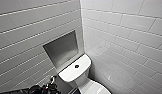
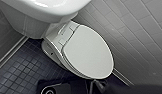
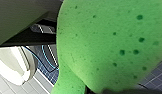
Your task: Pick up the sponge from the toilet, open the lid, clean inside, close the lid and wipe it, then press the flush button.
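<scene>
The right gripper [image 3: 104,88] clamps the sponge [image 3: 109,45]; the left gripper [image 2: 99,85] cannot be judged. The lid [image 2: 89,52] lies shut, so cleaning, wiping and flushing likely remain.

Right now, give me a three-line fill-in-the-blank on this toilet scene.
1. The toilet lid is ___.
2. The sponge is ___ in colour.
3. The flush button sits in the top of the white ___.
Missing words: closed; green; tank.
</scene>
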